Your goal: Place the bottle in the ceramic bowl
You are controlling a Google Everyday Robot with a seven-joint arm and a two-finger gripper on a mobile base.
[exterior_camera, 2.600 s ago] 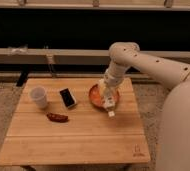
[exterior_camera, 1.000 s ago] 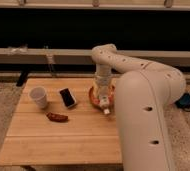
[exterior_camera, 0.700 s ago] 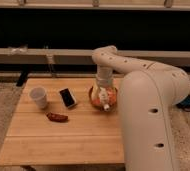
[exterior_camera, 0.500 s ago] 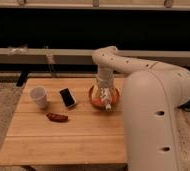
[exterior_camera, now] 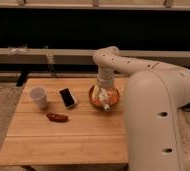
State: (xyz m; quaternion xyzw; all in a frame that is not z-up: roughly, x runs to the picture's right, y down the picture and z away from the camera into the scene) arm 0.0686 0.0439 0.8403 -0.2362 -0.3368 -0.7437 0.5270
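Since the earlier views the arm has lowered a little above the ceramic bowl, carrying the bottle with it, and over the last second it has barely shifted. That bottle now sits at the centre of the frame, tilted, its lower end pointing down and slightly right over the bowl's near rim; whether it already rests on the glaze or hangs just above it cannot be told. Just over it is the claw, pointing down into the bowl, and its grip state cannot be made out from this view. Left of the bowl on the wooden counter lies a dark phone, further left a white cup, and below the phone a small reddish-brown item; all three are well apart from the bowl. My judgement is that the task is near its end. The risk lies in the retreat: a careless lift could catch the bottle, or nudge the shallow bowl.
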